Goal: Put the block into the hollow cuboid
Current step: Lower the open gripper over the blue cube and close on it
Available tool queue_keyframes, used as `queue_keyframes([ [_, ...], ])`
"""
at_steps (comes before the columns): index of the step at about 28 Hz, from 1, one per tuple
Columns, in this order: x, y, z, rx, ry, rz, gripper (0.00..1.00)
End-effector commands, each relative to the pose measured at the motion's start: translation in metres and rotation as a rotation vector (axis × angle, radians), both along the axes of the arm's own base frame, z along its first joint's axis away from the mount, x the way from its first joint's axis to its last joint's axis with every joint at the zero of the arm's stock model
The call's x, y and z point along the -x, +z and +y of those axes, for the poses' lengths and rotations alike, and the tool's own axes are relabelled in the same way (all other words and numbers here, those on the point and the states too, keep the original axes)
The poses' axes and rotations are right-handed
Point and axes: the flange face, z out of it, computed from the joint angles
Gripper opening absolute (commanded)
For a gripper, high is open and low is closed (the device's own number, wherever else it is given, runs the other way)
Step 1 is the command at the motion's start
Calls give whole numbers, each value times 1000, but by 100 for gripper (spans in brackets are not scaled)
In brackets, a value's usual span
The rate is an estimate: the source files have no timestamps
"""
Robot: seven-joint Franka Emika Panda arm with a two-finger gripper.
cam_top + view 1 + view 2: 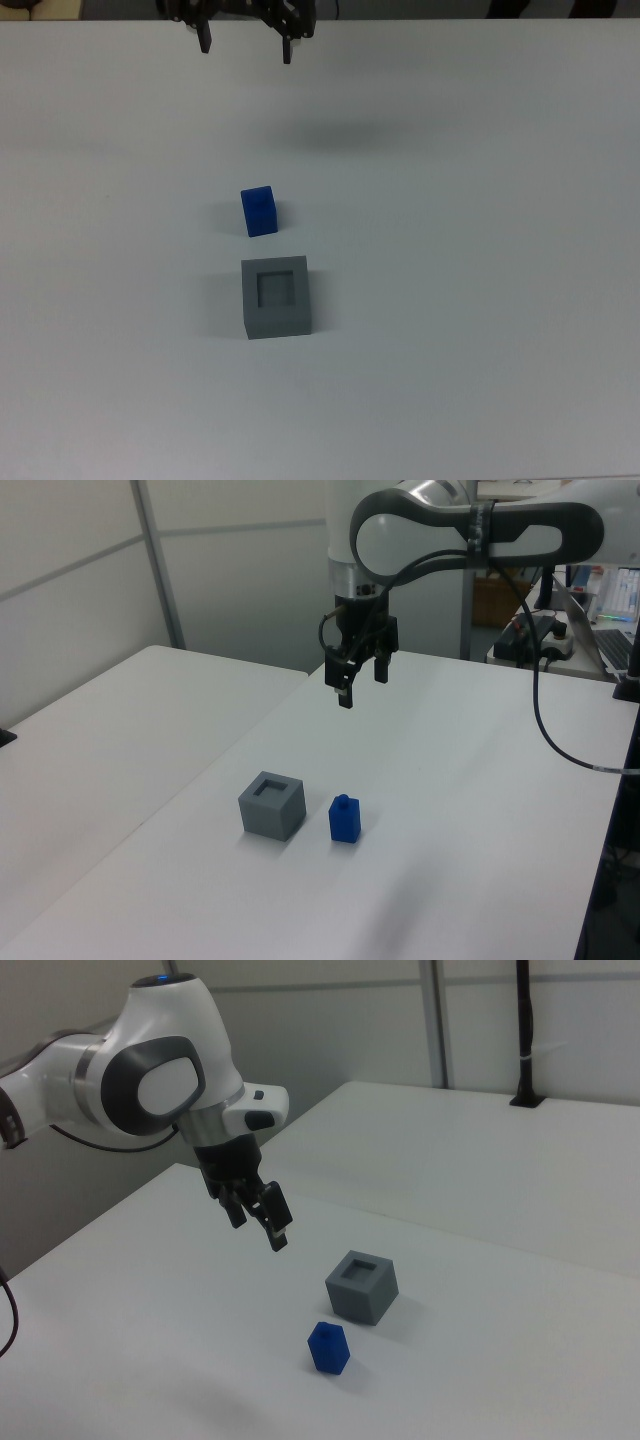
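The small blue block [259,211] stands on the white table, close beside the grey hollow cuboid [275,297], whose square recess faces up and holds nothing. In the left view the block [345,818] is just right of the cuboid [272,805]; in the right view the block [328,1348] lies in front of the cuboid [362,1287]. My gripper [246,47] hangs open in the air at the top view's upper edge, well away from both, with nothing between its fingers [344,696]. It also shows in the left view [361,683] and the right view [258,1225].
The white table [480,250] spans the whole top view. A second white table [480,1150] adjoins it across a seam. In the left view, a black cable [560,742] trails down at the right, and desk clutter stands behind the arm.
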Motion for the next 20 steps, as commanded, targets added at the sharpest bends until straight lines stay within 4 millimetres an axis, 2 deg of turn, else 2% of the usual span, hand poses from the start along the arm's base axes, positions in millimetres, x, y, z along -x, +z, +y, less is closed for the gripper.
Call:
queue_keyframes([
  [1, -17, -24, -3, -8, 15, 33, 100],
  [6, -31, -48, 2, -2, 161, 61, 100],
  [12, -41, -94, 6, 6, 241, 72, 100],
  [14, -43, -118, 5, 6, 303, 75, 100],
  [16, -45, -129, 6, 7, 314, 72, 100],
  [20, -55, -162, 7, 9, 322, 102, 100],
])
